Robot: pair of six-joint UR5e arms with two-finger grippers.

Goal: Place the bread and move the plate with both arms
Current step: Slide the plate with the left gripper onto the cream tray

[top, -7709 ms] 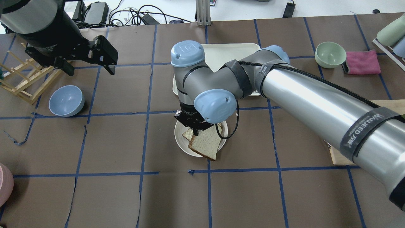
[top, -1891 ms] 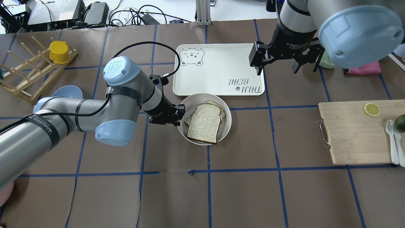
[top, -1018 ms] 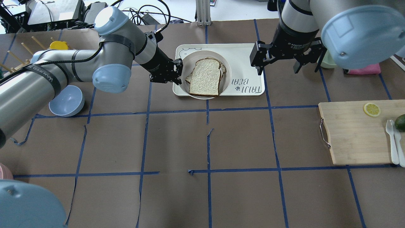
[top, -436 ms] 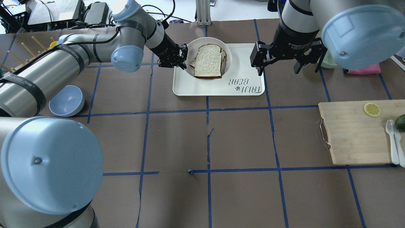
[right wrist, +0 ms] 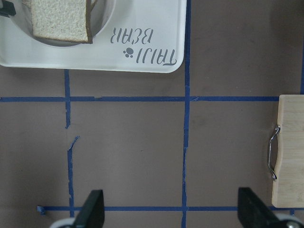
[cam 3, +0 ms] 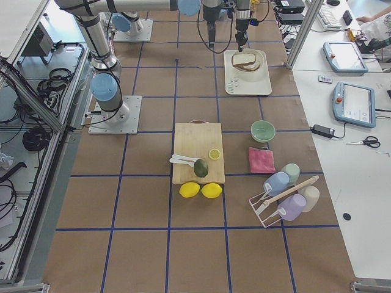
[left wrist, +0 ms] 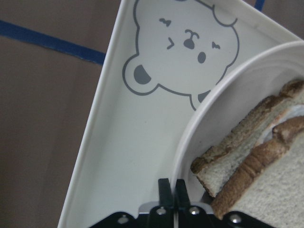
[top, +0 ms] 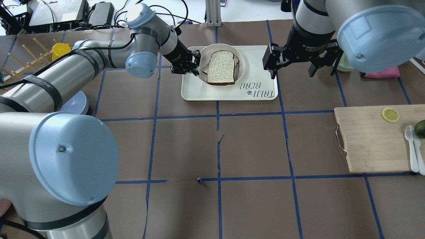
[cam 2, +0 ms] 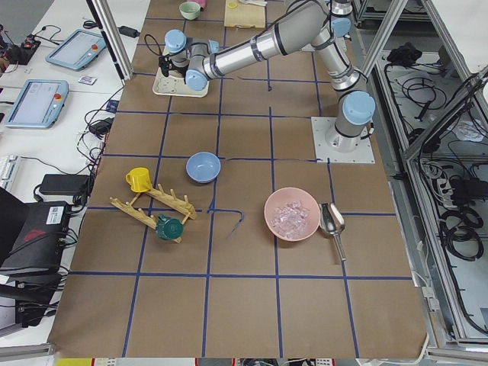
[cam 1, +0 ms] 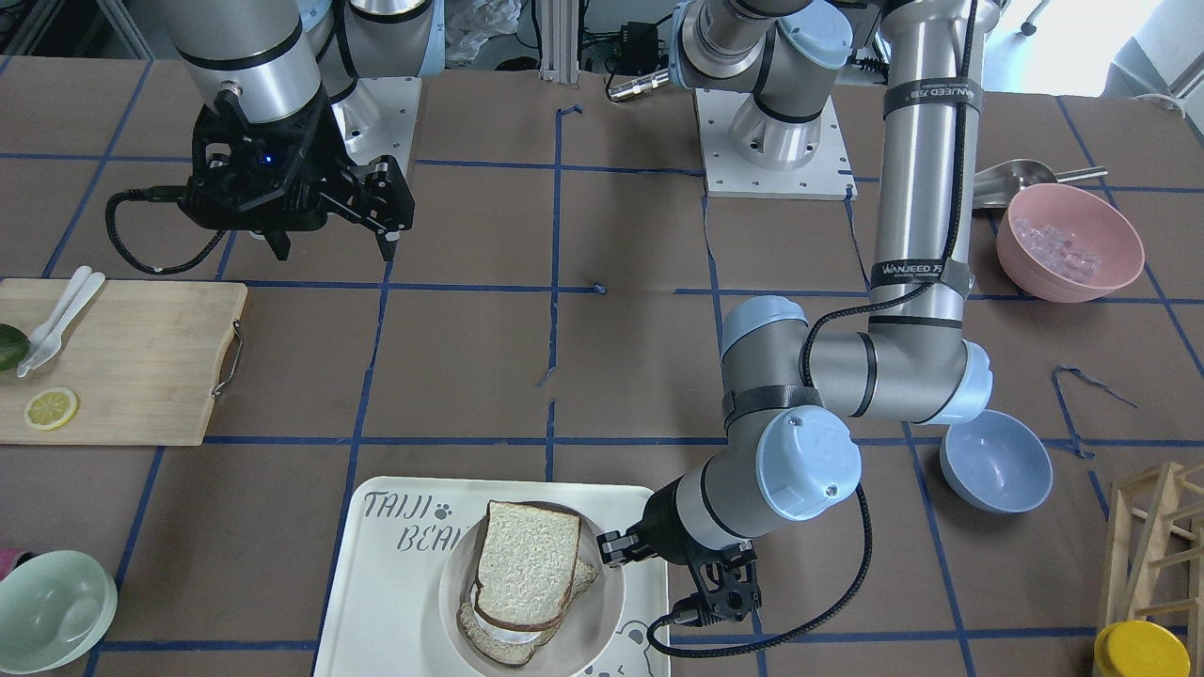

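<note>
The round cream plate [top: 241, 63] is over the far left part of the TAIJI BEAR tray [top: 199, 92], next to the bear face. The plain bread slice [top: 220, 67] lies on top of another slice on the plate. My left gripper [top: 196, 64] is shut on the plate's left rim; the left wrist view shows its fingertips [left wrist: 165, 190] pinched on the rim [left wrist: 204, 114] beside the bread [left wrist: 280, 190]. I cannot tell whether the plate rests on the tray. My right gripper [top: 292, 72] is open and empty, above the bare table; the front view shows it too [cam 1: 334, 249].
A wooden cutting board [top: 368, 139] with a lemon slice, an avocado and a white fork lies at the right. A blue bowl [cam 1: 995, 461], a pink bowl [cam 1: 1068, 240], a green bowl [cam 1: 52, 606] and a wooden rack [top: 23, 66] with a yellow cup stand around the edges.
My right arm left the bread on the plate and pulled back to the right. My left gripper took the plate's rim and carried it from the table's middle to the tray.
</note>
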